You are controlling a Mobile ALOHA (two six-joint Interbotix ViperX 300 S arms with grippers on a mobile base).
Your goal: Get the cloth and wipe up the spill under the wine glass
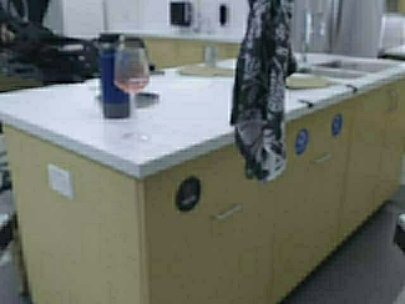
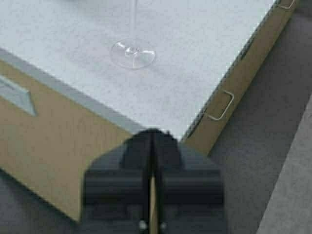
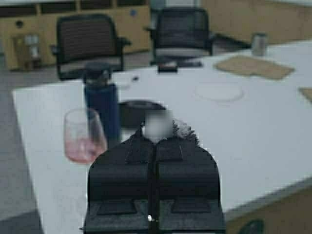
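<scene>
Hanging from the closed right pincer (image 3: 155, 141), the cloth (image 1: 261, 88) dangles beside the wine glass (image 1: 131, 73); left pincer (image 2: 152, 141) partly open, empty.

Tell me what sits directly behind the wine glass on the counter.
Behind the wine glass stands a dark blue bottle with a dark round object beside it. The bottle's base is visible, resting on the counter.

You see limp woven cloth (image 1: 259, 88), matt, dark mottled print; wine glass (image 1: 131, 69) clear, glossy, pink-tinted bowl; worktop (image 1: 190, 120) pale speckled, smooth matt; cabinet fronts (image 1: 253, 234) matt tan laminate, thin metal handles; blue bottle (image 1: 114, 82) matt; both grippers matt black plastic
</scene>
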